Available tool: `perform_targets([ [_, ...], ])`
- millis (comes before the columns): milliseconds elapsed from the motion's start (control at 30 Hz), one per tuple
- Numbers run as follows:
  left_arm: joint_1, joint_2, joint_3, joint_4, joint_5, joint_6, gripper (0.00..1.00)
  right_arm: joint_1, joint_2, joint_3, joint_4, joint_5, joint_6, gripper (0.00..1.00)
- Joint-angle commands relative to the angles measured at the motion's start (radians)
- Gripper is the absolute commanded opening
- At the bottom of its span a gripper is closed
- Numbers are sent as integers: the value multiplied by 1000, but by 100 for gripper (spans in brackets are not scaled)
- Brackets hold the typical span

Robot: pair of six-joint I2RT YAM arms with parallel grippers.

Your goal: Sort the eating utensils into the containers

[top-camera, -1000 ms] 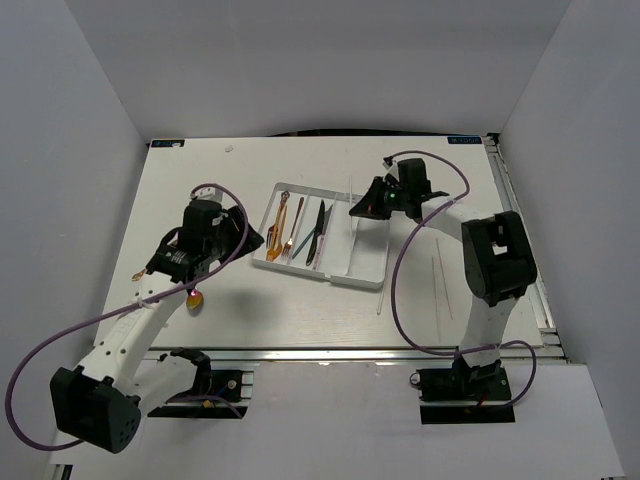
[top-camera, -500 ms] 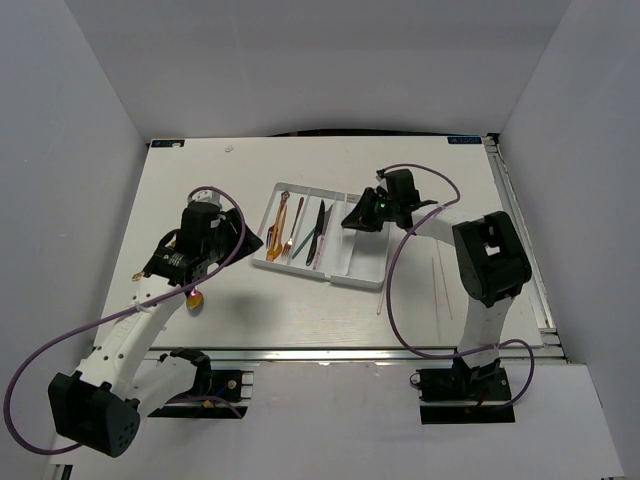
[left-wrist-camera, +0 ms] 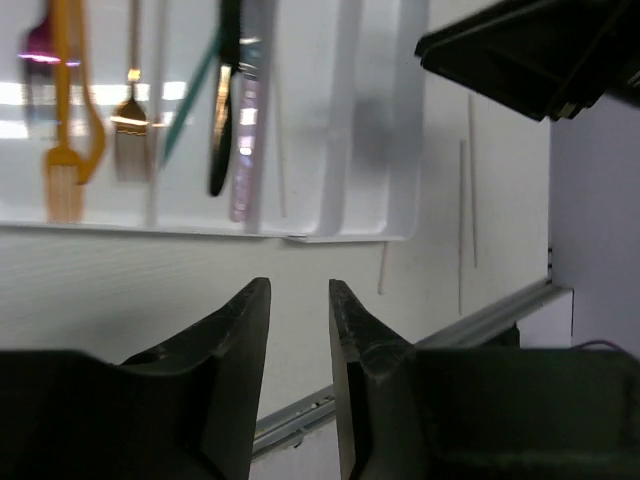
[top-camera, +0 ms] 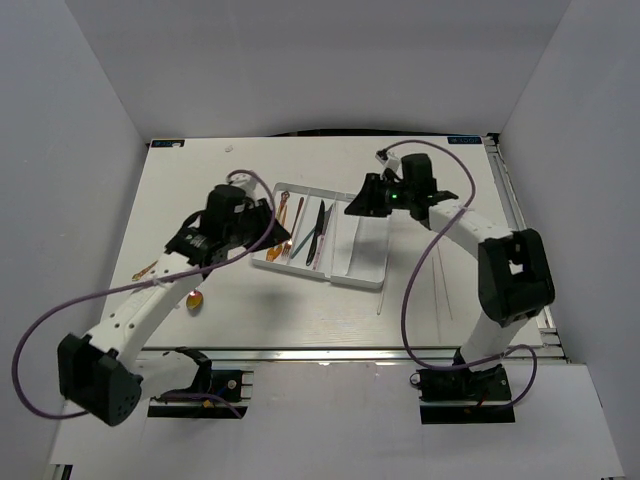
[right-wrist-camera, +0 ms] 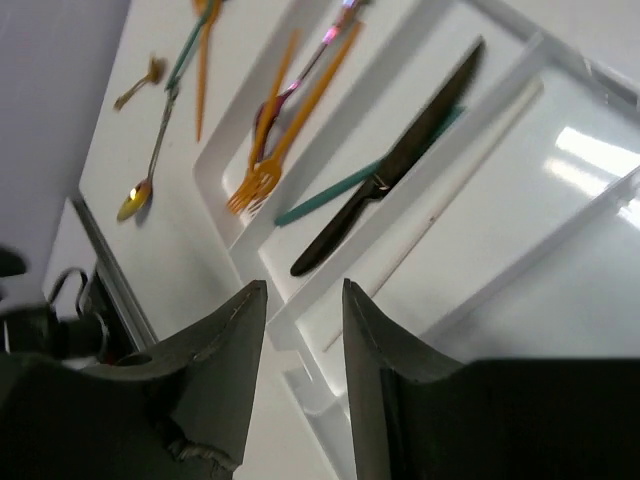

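Gold shows first at the far left of the overhead view. A gold spoon [top-camera: 193, 298] lies loose on the table [top-camera: 300, 300], well apart from the white tray [top-camera: 368, 258], and a small orange-gold piece [top-camera: 146, 269] lies further out, too small to name.

The left arm stretches diagonally forward and inward from its base, with its wrist beside the tray's left edge. The left gripper [left-wrist-camera: 300, 285] points over the tray's near rim, its fingers a narrow gap apart and nothing between them.

In the tray, the orange-gold forks [left-wrist-camera: 62, 170] fill the leftmost compartment. The black knife [right-wrist-camera: 390, 175] and a teal utensil [right-wrist-camera: 330, 190] lie further in, and one pale chopstick [right-wrist-camera: 470, 165] sits alongside them.

The right arm rises from its base, bends at the elbow and folds its forearm back leftward. This puts the right gripper [right-wrist-camera: 305, 285] above the tray's far right end, jaws parted and empty.

Right of the tray, loose chopsticks [top-camera: 437, 285] wait on the table. They probably fall to the right arm, and the spoon to the left. To do that well, each gripper should come down squarely with its jaws straddling the piece across its width. It should pinch near the middle so the piece hangs level, then lay it lengthwise in the matching compartment. The chopsticks are thin, flat and pale against the white table, so a glancing approach would likely roll them aside.
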Motion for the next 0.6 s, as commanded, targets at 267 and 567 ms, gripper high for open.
perform_targets([
  [267,-446,499,298,60,-20,24,37,-438,-240,63,-489,-312,-857,43],
  [567,-586,766,479,-42,-97,-28,42,-602,-396,-75,-588,-264,-965,43],
])
